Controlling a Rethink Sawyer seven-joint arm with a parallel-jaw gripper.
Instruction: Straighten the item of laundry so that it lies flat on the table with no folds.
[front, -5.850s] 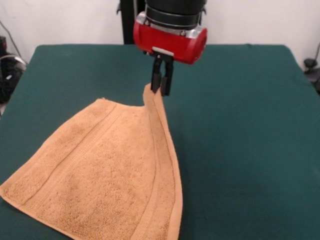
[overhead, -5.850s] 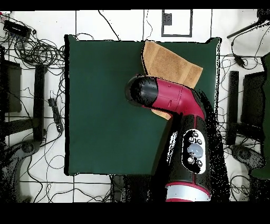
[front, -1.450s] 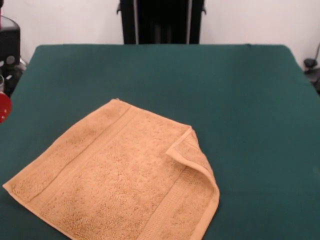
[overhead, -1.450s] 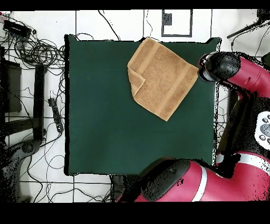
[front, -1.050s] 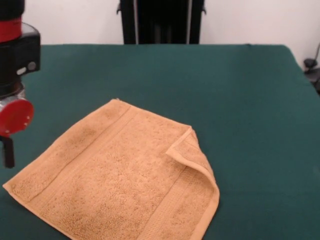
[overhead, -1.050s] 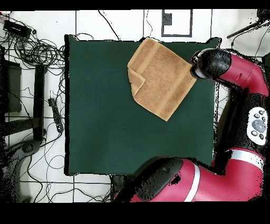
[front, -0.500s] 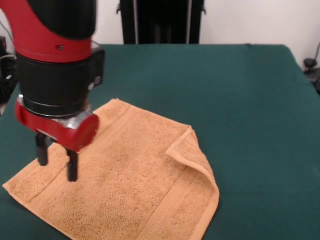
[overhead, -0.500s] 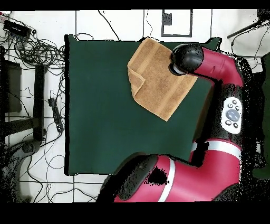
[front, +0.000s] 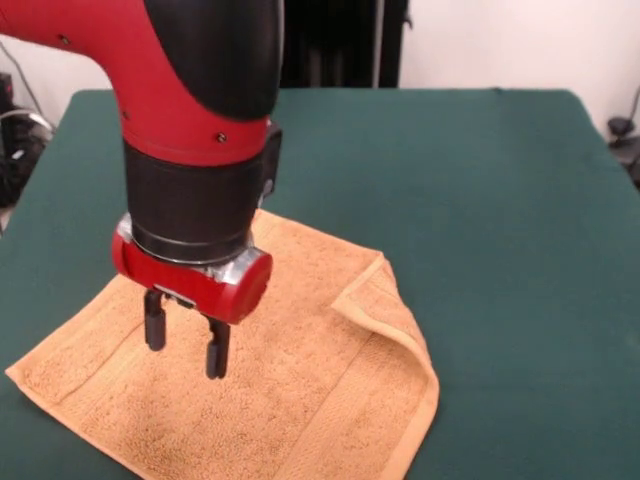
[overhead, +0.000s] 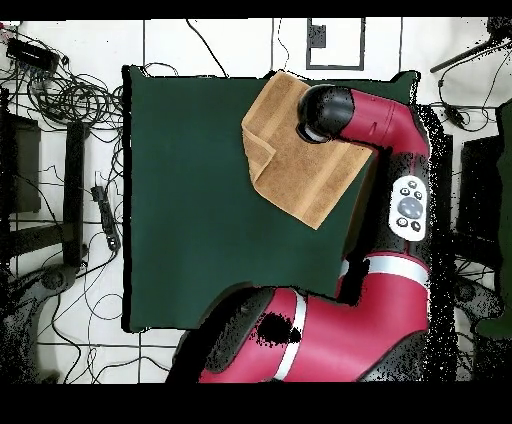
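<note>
While the towel (front: 290, 370) lies at the surface's (front: 500, 200) near left corner in the front view, one corner folded over, broad green room stays open elsewhere. Spread and empty, the hand (front: 185, 345) hovers just above the towel's middle.

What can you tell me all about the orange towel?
The towel is orange-tan, fluffy terry cloth with woven bands near two edges. It lies spread on the green table, mostly flat, but one corner is folded over onto it. The open pincer hangs just above its middle; whether it touches is unclear.
</note>
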